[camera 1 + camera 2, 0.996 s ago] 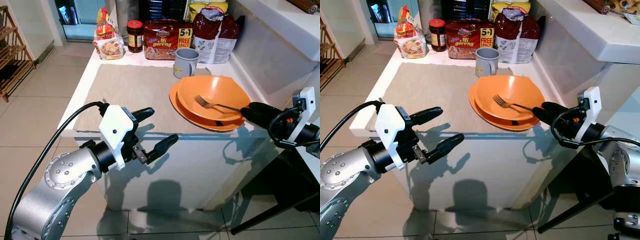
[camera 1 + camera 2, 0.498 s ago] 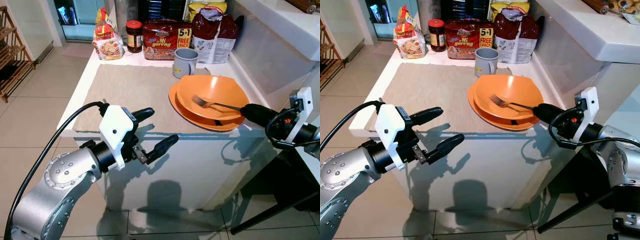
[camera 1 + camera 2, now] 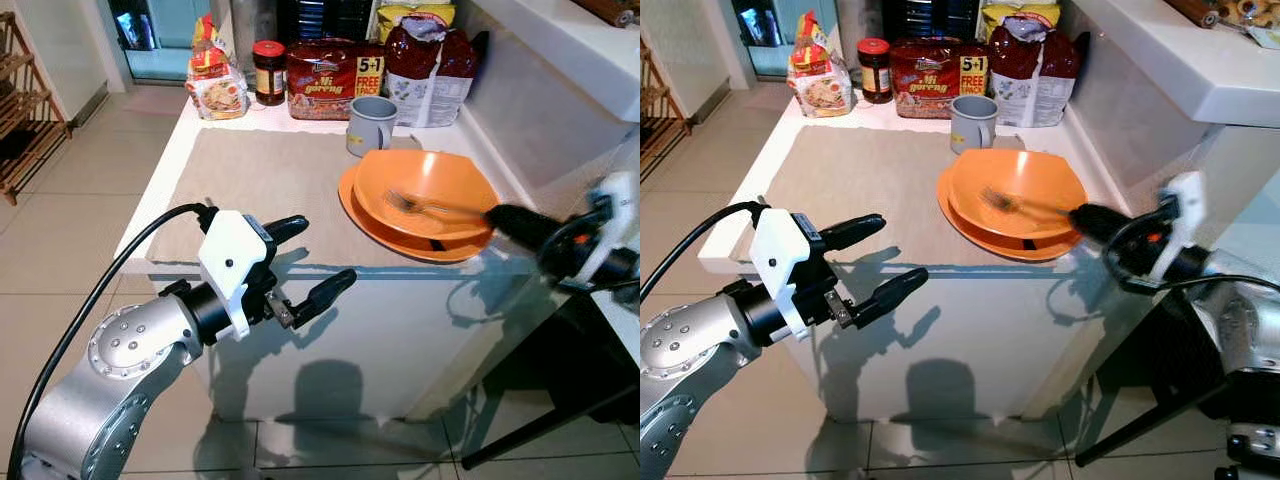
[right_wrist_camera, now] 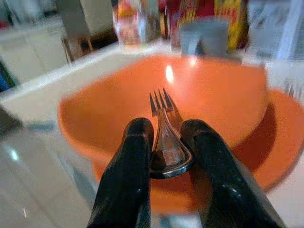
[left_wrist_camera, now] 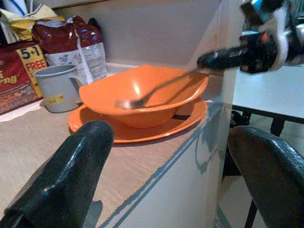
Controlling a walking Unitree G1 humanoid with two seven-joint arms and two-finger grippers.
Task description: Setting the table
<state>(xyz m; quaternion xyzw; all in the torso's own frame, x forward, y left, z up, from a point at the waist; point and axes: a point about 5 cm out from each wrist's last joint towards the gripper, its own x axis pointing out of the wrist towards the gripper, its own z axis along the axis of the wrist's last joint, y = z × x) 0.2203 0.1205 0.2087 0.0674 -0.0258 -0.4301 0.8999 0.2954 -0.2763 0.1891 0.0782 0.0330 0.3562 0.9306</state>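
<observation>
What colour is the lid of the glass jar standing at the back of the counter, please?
The glass jar's lid is red; it shows best in the left eye view.

An orange bowl (image 3: 428, 192) sits on an orange plate (image 3: 360, 205). The fork (image 4: 164, 130) is shiny silver. The mug (image 3: 371, 124) is grey-blue. A beige mat (image 3: 255, 185) covers the white table (image 3: 330, 330). The jar (image 3: 269, 72) has a red lid. Both gripper fingers (image 4: 128, 175) are black.
</observation>
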